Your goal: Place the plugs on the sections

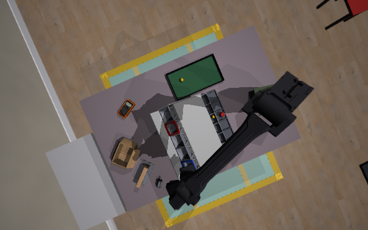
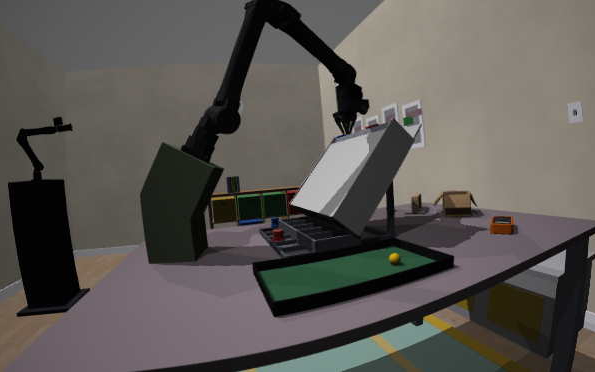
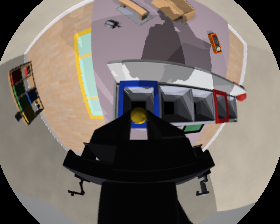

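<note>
My gripper (image 2: 345, 131) (image 3: 138, 113) is shut on a yellow marble (image 3: 138, 115), just above the blue-banded funnel (image 3: 122, 104) (image 1: 187, 161) at the end of the funnel row. The red-banded funnel (image 1: 167, 130) (image 3: 217, 107) is further along. The white cover (image 1: 196, 123) (image 2: 329, 172) hides the pipes. A second yellow marble (image 1: 213, 117) lies in a bottom section. The red plug (image 1: 222, 114) (image 2: 278, 235) stands on that section's flat front part. The blue plug (image 2: 274, 222) stands further along the front; the arm hides it in the top view.
A green marble tray (image 1: 196, 92) (image 2: 357, 290) with a black rim holds another yellow marble (image 1: 181, 80) (image 2: 394, 259) beside the cover. A multimeter (image 1: 126, 108) (image 2: 501, 225) and an open cardboard box (image 1: 125, 153) (image 2: 457, 204) stand behind the funnels. The arm reaches across the cover's end.
</note>
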